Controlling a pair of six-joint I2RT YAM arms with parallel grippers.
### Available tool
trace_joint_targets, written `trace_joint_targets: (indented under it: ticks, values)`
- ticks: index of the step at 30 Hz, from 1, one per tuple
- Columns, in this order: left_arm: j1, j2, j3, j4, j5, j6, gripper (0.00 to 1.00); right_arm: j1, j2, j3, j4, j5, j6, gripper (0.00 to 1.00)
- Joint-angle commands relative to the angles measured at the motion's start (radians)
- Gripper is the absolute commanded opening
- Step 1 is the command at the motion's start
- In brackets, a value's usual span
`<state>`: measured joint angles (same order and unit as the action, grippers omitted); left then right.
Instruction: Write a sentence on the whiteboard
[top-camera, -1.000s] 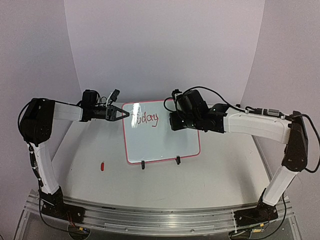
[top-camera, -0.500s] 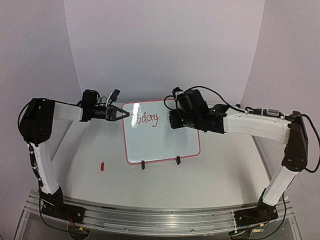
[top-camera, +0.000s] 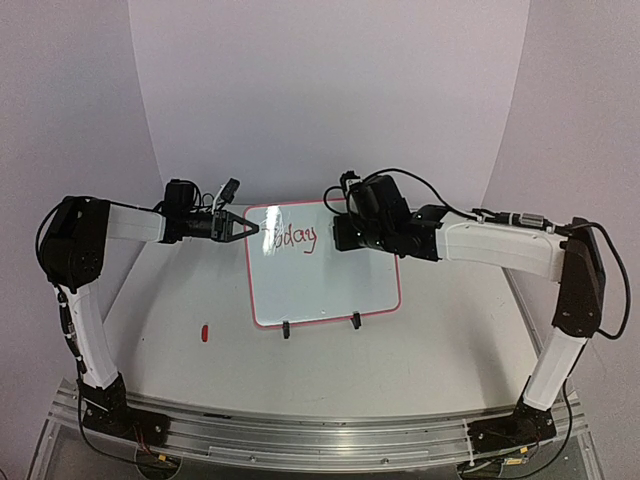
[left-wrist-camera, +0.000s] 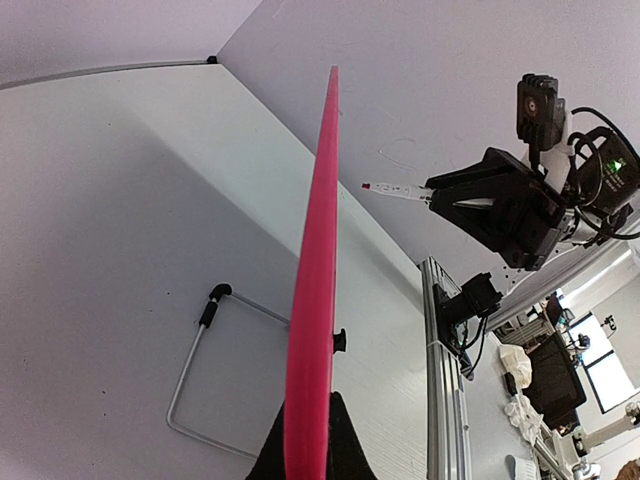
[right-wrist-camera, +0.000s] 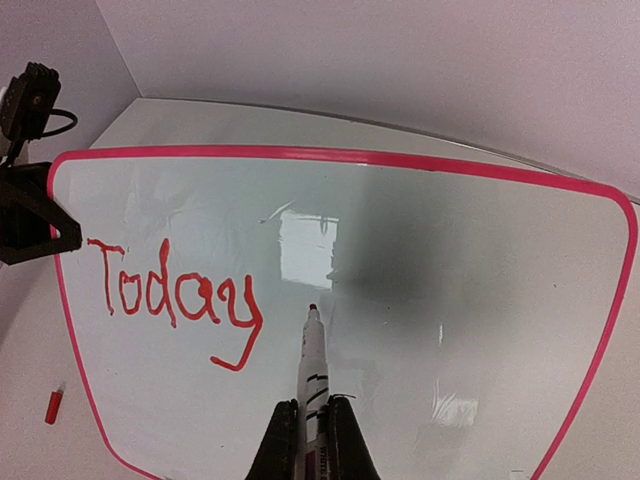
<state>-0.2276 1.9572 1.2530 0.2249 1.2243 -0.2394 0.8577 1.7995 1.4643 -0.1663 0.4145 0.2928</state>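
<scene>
The whiteboard (top-camera: 320, 285) stands tilted on two black clip feet mid-table; in the right wrist view its face (right-wrist-camera: 430, 300) bears only the red word "Today" (right-wrist-camera: 175, 300) of the sentence, which also shows in the top view (top-camera: 294, 239). My left gripper (top-camera: 245, 229) is shut on the board's left red frame edge (left-wrist-camera: 312, 300). My right gripper (right-wrist-camera: 312, 440) is shut on a white marker (right-wrist-camera: 313, 365); its red tip sits a little off the board, just right of the "y". The marker also shows in the left wrist view (left-wrist-camera: 395, 190).
A red marker cap (top-camera: 204, 331) lies on the table left of the board, also in the right wrist view (right-wrist-camera: 53, 405). A wire stand (left-wrist-camera: 200, 370) sits behind the board. The aluminium rail (top-camera: 300, 430) runs along the near edge.
</scene>
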Motion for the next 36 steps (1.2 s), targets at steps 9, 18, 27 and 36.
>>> trace_joint_targets:
  ticks: [9,18,27,36]
  values:
    - [-0.011,0.018,0.004,-0.010,-0.083,0.094,0.00,-0.026,0.051,0.068,0.061,-0.046,0.032,0.00]
    - [-0.010,0.020,0.003,-0.009,-0.080,0.097,0.00,-0.038,0.067,0.063,0.061,-0.039,0.044,0.00]
    - [-0.011,0.019,0.003,-0.009,-0.076,0.098,0.00,-0.045,0.058,0.044,0.018,-0.018,0.057,0.00]
    - [-0.011,0.018,0.002,-0.009,-0.077,0.097,0.00,-0.049,0.052,0.039,-0.019,-0.015,0.078,0.00]
